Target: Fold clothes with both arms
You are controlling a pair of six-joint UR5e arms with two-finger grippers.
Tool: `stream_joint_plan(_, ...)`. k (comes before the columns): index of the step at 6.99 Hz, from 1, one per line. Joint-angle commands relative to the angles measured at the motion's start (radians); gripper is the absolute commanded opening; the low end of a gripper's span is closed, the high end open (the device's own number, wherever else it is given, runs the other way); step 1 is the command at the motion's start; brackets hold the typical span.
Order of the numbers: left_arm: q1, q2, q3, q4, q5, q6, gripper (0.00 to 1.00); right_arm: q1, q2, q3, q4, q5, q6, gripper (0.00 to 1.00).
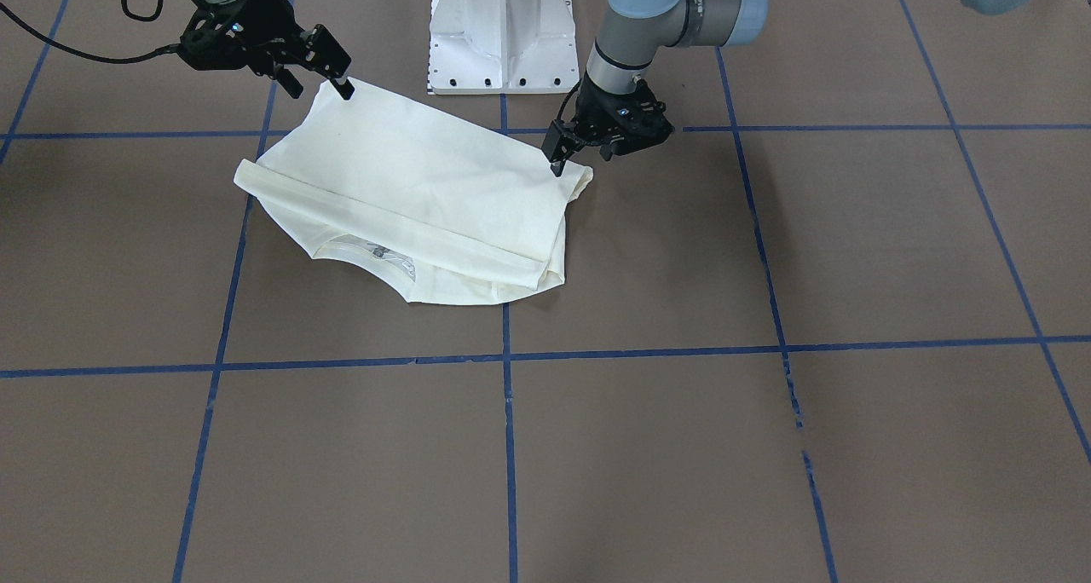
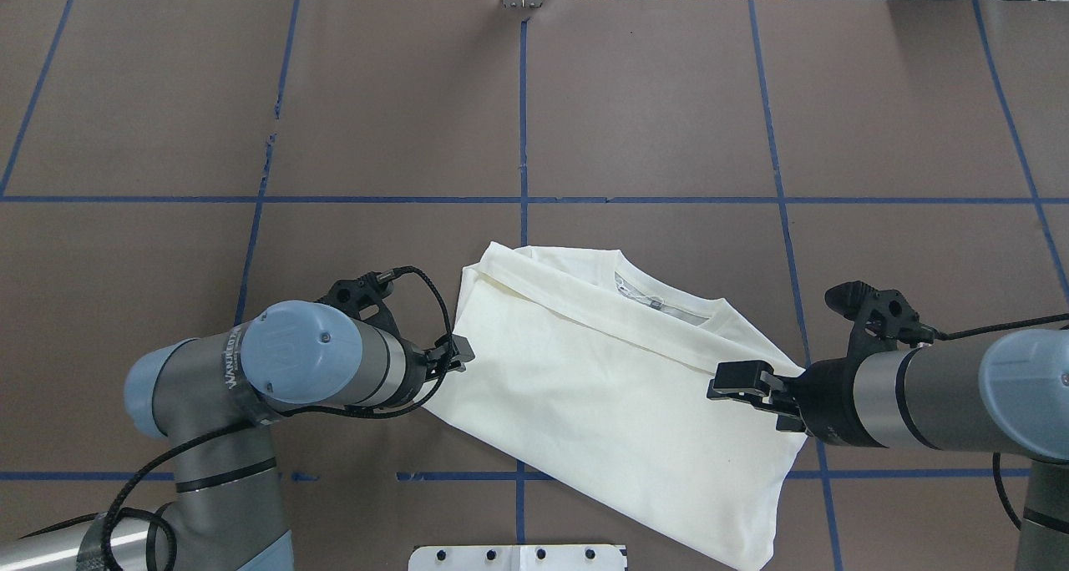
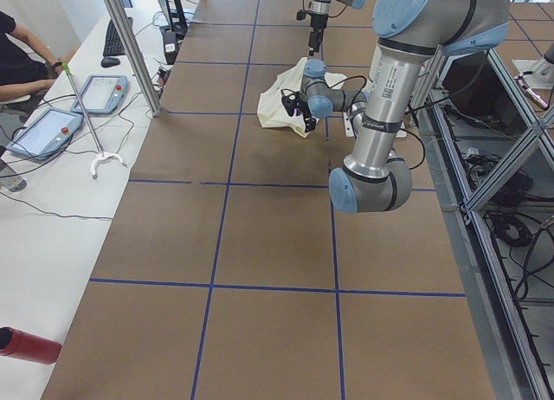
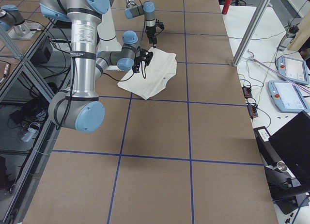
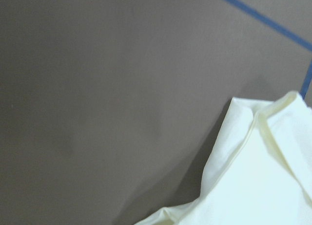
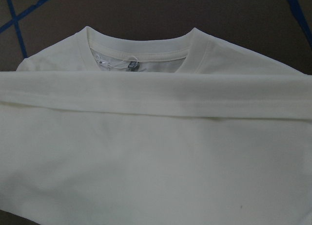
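The cream-white shirt [image 1: 426, 191] [image 2: 601, 387] lies folded on the brown table, plain side up. Its ribbed neck [image 2: 660, 304] [image 6: 141, 52] and label peek out on the side away from the robot. My left gripper [image 1: 581, 158] [image 2: 455, 356] hovers at one near corner with its fingers spread, both tips above the cloth. At the opposite near corner my right gripper [image 1: 320, 87] [image 2: 739, 381] is also open, its tips well above the cloth. The left wrist view shows only a shirt corner [image 5: 263, 171] and the table. No printed front shows.
The white pedestal base [image 1: 501, 37] stands just behind the shirt. Blue tape lines [image 2: 524, 137] grid the brown table. A side bench holds teach pendants [image 3: 95, 93], with a person [image 3: 17, 58] seated there. A red cylinder [image 3: 26, 344] lies at that bench's near end.
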State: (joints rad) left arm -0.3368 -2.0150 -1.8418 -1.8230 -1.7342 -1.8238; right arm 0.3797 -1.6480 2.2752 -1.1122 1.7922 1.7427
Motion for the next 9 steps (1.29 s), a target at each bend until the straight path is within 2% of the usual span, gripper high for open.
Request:
stream_joint_plan(1, 0.007, -0.002, 0.044, -0.044, 0.016, -0.008, 0.86, 0.007, 0.004, -0.002, 0.0, 0.0, 0.0, 1.0)
stream_joint_plan(2, 0.007, -0.004, 0.03, -0.044, 0.016, -0.011, 0.77, 0.007, 0.004, -0.006, 0.0, 0.0, -0.002, 1.0)
stream_joint_plan(3, 0.01, -0.001, 0.03, -0.044, 0.016, -0.009, 0.72, 0.01, 0.014, -0.01, -0.001, 0.001, -0.002, 1.0)
stream_joint_plan(6, 0.012, 0.013, 0.03, -0.041, 0.018, -0.008, 0.7, 0.008, 0.016, -0.011, -0.002, 0.0, -0.003, 1.0)
stream_joint_plan(8, 0.012, 0.012, 0.029, -0.036, 0.016, -0.009, 0.64, 0.01, 0.017, -0.011, -0.002, 0.0, -0.002, 1.0)
stream_joint_plan(9, 0.012, 0.009, 0.029, -0.035, 0.016, -0.011, 0.52, 0.013, 0.017, -0.011, -0.002, 0.0, -0.003, 1.0)
